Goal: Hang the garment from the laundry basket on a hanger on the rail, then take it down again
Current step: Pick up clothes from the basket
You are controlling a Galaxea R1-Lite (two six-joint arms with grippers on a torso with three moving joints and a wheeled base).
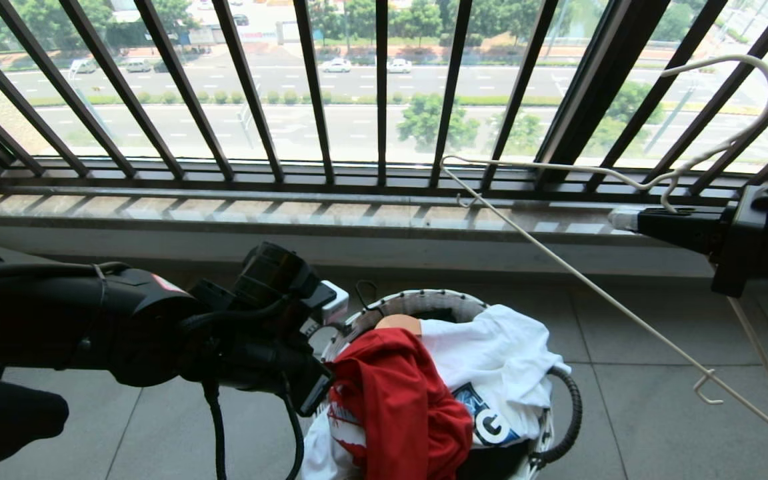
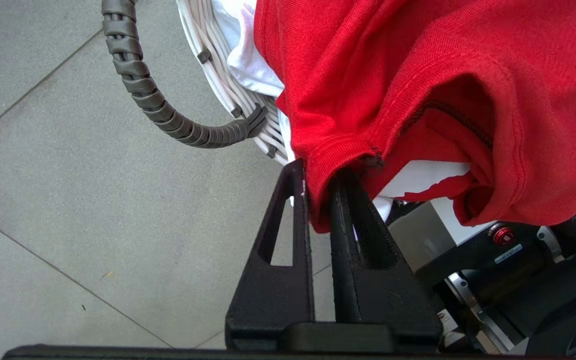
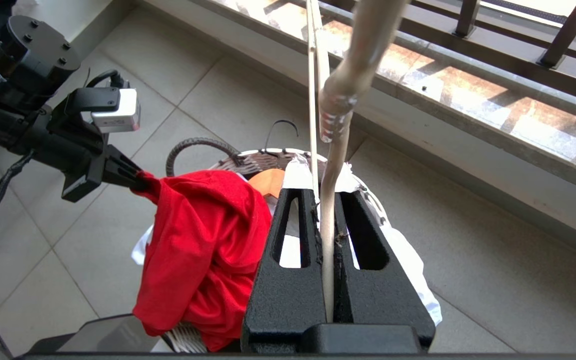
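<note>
The red garment (image 1: 397, 407) (image 3: 203, 240) lies bunched over the near left side of the laundry basket (image 1: 424, 303) (image 3: 248, 161), partly lifted. My left gripper (image 2: 320, 172) (image 3: 140, 182) reaches in from the left, and its narrow jaws pinch the garment's (image 2: 418, 75) ribbed hem just outside the basket wall (image 2: 218, 90). At the right, higher up, my right gripper (image 3: 325, 192) (image 1: 624, 219) is shut on the neck of the off-white wire hanger (image 1: 597, 285) (image 3: 329, 200). The hanger hangs tilted in the air. The rail is out of view.
A white printed T-shirt (image 1: 491, 360) and a wooden hanger's end (image 1: 397, 325) fill the rest of the basket. Behind it run the stone sill (image 1: 291, 213) and the dark window railing (image 1: 384, 87). Grey floor tiles (image 1: 657, 413) surround the basket. My own base (image 2: 493, 250) is close beside it.
</note>
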